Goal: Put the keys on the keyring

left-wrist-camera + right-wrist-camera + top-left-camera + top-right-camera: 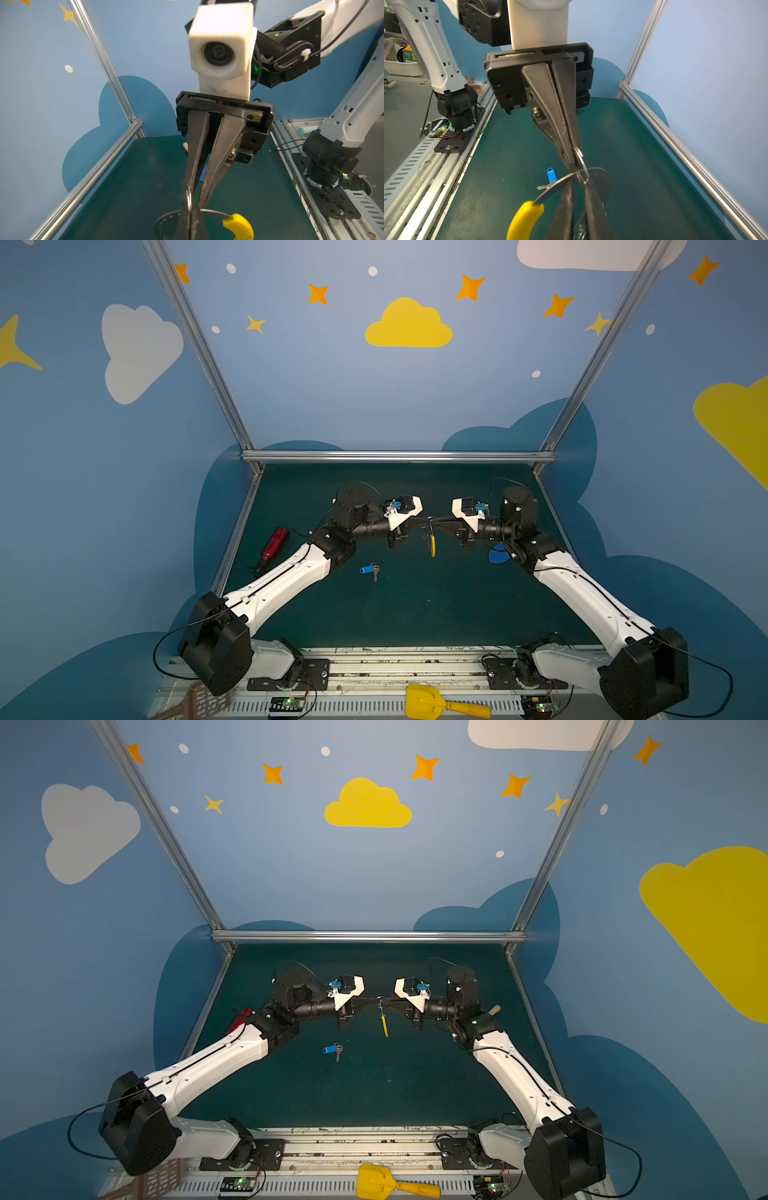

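Grey keyring (pixel 601 180), left claw (pixel 575 164) pinching it, right claw (pixel 195 196) grip unclear, box (pixel 409 55) label blurred

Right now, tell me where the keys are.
The keys lie on the green mat, left of centre in both top views, nearer the camera than the left pincer, apart from the keyring.

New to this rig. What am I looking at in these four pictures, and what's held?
Two robot arms with pincer grippers work over a green table. Two pictures look down from one overhead stereo camera; two more come from a camera on each wrist. The left gripper is shut on the keyring, a grey hoop with a yellow sleeve, held mid-air. The right gripper meets it there; its grip is unclear. The keys, blue tag and silver key, lie on the table, not yet on it.
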Tool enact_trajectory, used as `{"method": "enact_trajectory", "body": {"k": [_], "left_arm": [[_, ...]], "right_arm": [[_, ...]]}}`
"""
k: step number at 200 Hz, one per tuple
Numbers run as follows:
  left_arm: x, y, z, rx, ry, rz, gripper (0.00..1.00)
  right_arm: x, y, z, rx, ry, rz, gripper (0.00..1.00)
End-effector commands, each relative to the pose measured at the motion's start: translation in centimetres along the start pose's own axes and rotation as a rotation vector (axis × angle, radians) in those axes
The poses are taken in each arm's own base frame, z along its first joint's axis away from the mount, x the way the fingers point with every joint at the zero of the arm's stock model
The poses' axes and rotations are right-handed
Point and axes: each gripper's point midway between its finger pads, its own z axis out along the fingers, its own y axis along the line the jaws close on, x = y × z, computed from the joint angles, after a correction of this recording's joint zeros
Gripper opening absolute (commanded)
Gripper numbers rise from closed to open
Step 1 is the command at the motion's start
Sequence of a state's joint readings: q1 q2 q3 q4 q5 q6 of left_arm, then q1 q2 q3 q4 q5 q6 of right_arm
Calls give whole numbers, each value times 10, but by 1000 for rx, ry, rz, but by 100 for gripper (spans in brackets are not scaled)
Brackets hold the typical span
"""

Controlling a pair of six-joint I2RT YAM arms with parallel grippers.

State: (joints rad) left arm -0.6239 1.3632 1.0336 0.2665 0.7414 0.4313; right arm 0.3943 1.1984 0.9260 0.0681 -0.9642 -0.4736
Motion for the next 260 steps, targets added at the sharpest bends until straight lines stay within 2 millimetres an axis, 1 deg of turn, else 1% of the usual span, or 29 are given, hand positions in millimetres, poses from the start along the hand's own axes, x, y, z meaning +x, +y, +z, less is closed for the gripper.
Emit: {"method": "enact_trajectory", "body": {"k": [1, 34, 49, 74, 100, 105, 113, 119, 128, 134, 157, 184, 189, 221, 236, 260], "left_arm": [[-12, -3, -4, 18, -27, 25, 4], [-11, -5, -4, 30, -19, 27, 4], [-10, -5, -4, 28, -18, 27, 4], [-10, -5, -3, 28, -16, 27, 4], [-8, -2, -3, 13, -3, 25, 4], [-6, -1, -3, 10, 10, 22, 6], [-1, 0, -2, 8, 42, 20, 15], [2, 0, -2, 10, 69, 22, 20], [5, 0, -2, 16, 106, 33, 31], [7, 1, -2, 13, 128, 38, 34], [11, 8, -4, -16, 187, 63, 35], [18, 11, -5, -22, 250, 89, 35], [16, 12, -5, -25, 256, 96, 35], [22, 8, -3, 20, 318, 92, 36], [22, 5, -2, 38, 323, 94, 37], [24, 6, 0, 35, 341, 92, 37]], "right_arm": [[-14, -3, 0, -7, -31, -20, 15], [-14, -3, 0, -4, -34, -23, 14], [-15, -2, 0, -13, -38, -24, 10], [-15, -1, 0, -22, -38, -24, 0], [-11, 1, -1, -26, -16, -26, 0], [-10, 1, -1, -25, -8, -28, 0], [-9, 1, -1, -20, 6, -30, 0], [-7, 0, -2, -14, 20, -24, 0], [-4, -1, -2, -11, 35, -28, 0], [-1, -1, -1, -10, 45, -32, 0], [8, -3, -3, 6, 91, -13, 0], [11, -2, -4, 5, 134, -2, 0], [11, -2, -5, 3, 140, -4, 0], [12, -1, -3, -15, 164, -3, 0], [12, -1, -2, -15, 172, 1, 0], [14, 2, -1, -19, 193, 3, 0]]}}
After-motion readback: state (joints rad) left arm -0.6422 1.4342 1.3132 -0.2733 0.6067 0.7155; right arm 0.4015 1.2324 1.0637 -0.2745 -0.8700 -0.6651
